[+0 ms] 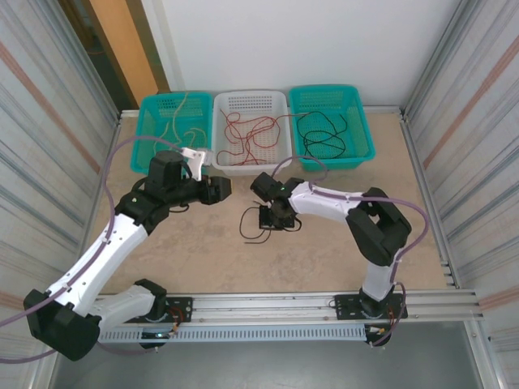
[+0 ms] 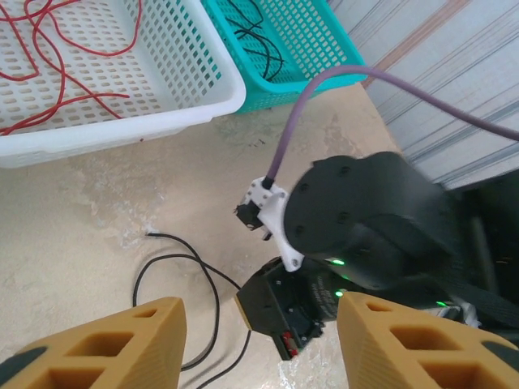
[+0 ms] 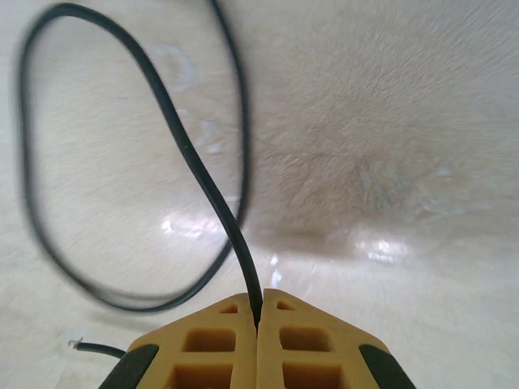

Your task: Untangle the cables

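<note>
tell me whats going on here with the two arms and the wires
The right pincer is shut on a black cable lying on the table. The left pincer hovers open nearby, holding nothing. Red cables sit in the white basket, black ones in the right teal basket, tan ones in the left teal basket.

Black-and-white arms point(image 1: 105, 243) carry purple-grey cables point(image 2: 357, 70) and tan honeycombed pincer fingers point(image 2: 113, 348).

A beige, mottled tabletop point(image 1: 340, 243) lies under the right gripper point(image 1: 273, 220), glossy with soft glare there. Beyond the left gripper point(image 1: 220, 190) rises a white back wall point(image 1: 324, 40). Ribbed grey panels point(image 1: 40, 121) with reddish stripes flank both sides, and an orange door panel point(image 1: 122, 40) stands far left.
</note>
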{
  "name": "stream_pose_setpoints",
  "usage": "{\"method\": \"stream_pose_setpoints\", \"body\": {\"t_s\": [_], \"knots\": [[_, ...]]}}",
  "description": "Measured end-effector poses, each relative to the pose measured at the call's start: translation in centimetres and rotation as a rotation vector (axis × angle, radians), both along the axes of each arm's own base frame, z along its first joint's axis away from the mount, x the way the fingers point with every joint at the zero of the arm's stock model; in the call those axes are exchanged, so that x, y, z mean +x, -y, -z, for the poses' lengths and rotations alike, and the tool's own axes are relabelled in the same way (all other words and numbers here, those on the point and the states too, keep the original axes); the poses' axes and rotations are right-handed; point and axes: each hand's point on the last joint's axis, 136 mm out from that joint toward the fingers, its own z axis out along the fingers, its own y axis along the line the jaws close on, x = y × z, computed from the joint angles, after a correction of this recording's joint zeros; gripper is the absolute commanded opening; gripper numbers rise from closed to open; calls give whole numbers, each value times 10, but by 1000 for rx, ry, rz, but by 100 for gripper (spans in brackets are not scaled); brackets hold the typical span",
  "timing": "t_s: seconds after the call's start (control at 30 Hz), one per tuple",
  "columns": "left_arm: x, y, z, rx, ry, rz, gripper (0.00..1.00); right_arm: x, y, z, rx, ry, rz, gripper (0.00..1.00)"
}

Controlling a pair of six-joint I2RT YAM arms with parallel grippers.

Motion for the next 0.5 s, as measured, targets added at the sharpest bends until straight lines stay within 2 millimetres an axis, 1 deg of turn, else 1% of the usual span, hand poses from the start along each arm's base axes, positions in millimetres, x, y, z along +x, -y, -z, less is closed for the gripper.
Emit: {"method": "stream_pose_setpoints", "body": {"t_s": [0.07, 0.17, 0.23, 0.33, 0.4, 0.5], "knots": [[1, 1, -2, -12, 4, -1, 61, 2, -6, -32, 34, 76, -27, 0], [2, 5, -11, -45, 23, 8, 67, 2, -14, -91, 133, 212, -65, 0], [2, 8, -18, -76, 48, 19, 69, 1, -14, -132, 211, 299, -85, 0], [3, 13, -30, -122, 81, 38, 69, -2, -12, -185, 327, 416, -108, 0], [3, 16, -36, -145, 99, 50, 69, -4, -10, -213, 394, 483, -120, 0], [4, 20, -43, -174, 115, 69, 69, -8, -10, -244, 469, 545, -142, 0]]}}
